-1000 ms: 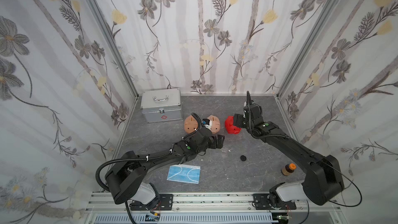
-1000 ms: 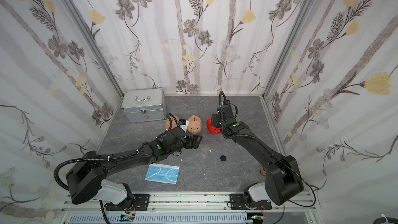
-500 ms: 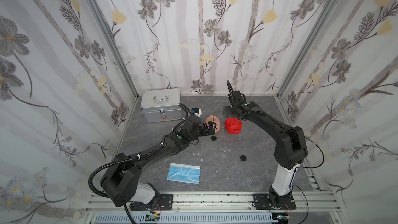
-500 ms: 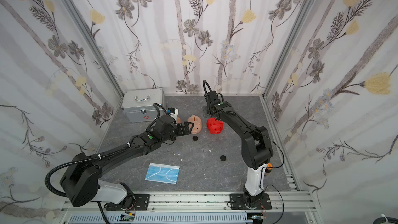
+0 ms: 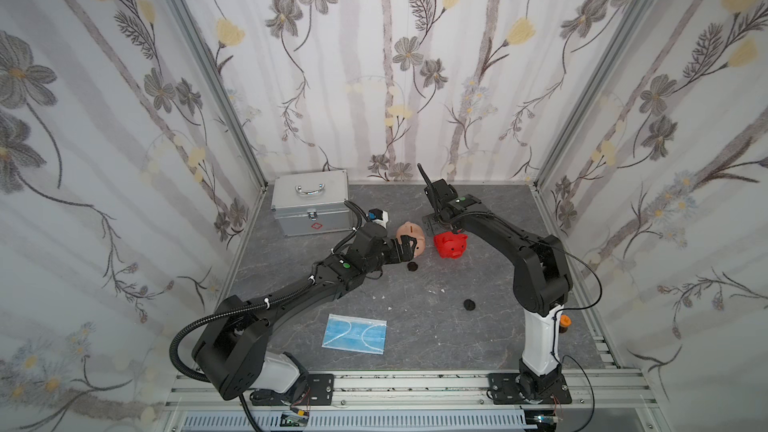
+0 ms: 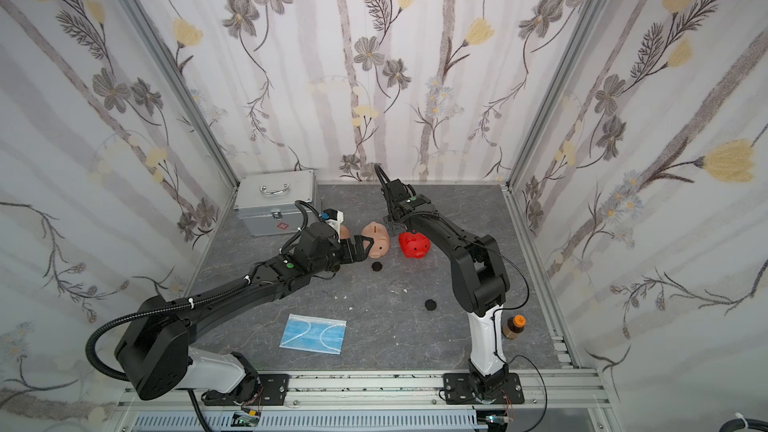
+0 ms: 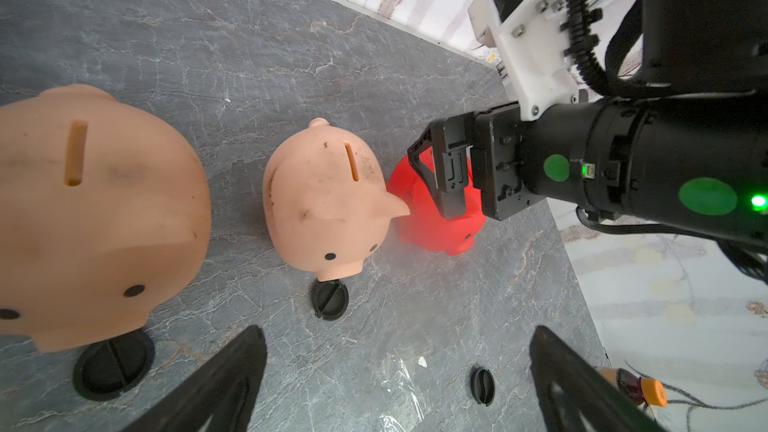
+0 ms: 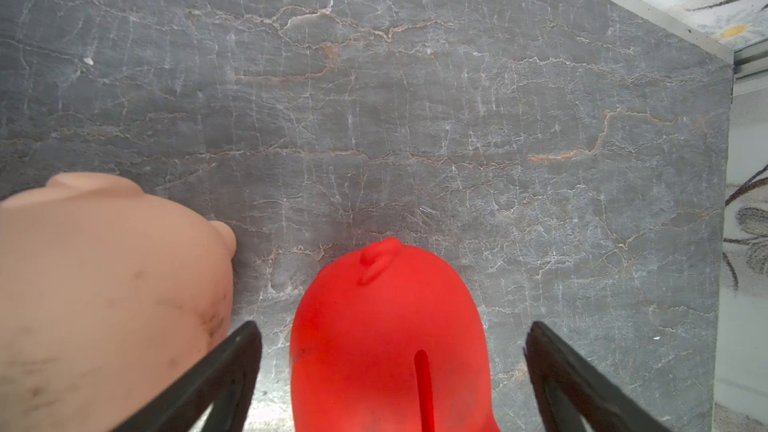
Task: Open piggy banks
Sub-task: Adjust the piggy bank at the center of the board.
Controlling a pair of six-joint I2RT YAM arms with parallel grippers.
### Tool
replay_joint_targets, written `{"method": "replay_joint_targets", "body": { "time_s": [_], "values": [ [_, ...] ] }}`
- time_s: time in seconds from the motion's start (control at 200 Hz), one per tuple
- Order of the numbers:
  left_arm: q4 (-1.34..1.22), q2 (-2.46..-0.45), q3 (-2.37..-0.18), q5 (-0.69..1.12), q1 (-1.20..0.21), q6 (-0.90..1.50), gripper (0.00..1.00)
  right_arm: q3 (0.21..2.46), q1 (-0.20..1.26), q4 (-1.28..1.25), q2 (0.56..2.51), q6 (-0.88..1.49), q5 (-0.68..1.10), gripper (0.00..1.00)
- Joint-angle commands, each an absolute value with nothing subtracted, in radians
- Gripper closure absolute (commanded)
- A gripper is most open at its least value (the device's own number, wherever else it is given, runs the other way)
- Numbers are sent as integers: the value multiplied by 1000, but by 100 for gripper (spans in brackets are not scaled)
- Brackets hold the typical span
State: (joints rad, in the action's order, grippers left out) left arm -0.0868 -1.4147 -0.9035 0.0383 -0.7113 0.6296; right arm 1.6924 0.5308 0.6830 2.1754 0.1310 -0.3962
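I count 2 peach-pink piggy banks (image 7: 95,218) (image 7: 324,201) | 1 red piggy bank (image 5: 451,245) | 3 loose black plugs (image 7: 113,363) (image 7: 330,299) (image 7: 483,385) | 1 silver case (image 5: 309,201) | 1 blue face mask (image 5: 354,333) | 1 orange-capped bottle (image 6: 513,326)

Silver case (image 5: 309,201) at back-left corner; blue mask (image 5: 354,333) near front — orange-capped bottle (image 6: 513,326) front-right

There's a red pig (image 5: 451,245), two peach pigs (image 7: 328,197), black plugs (image 7: 330,299), blue mask (image 5: 354,333), silver case (image 5: 309,201), veined grey desk (image 5: 436,347), grey-yellow flowered walls (image 5: 374,56).

Piggy banks (image 7: 324,197) line up right of the case (image 5: 309,201).
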Motion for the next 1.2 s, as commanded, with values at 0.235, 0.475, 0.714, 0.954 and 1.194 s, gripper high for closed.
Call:
{"method": "replay_joint_targets", "body": {
  "time_s": [0.235,0.475,0.714,0.954,1.194],
  "values": [
    [-103,-1403,-890,30,-710,641,0,1701,533,698,2197,96,-418,1],
    [-103,-1405,-893,36,-710,641,0,1700,529,705,2202,110,-450,1],
    [-103,-1402,-887,34,-710,644,0,1700,515,707,2207,131,-456,1],
    [-103,-1404,-889,35,-710,643,0,1697,497,709,2204,161,-464,1],
    [-98,-1402,-891,39,-714,628,0,1666,494,646,2128,200,-414,2]
  ]
}}
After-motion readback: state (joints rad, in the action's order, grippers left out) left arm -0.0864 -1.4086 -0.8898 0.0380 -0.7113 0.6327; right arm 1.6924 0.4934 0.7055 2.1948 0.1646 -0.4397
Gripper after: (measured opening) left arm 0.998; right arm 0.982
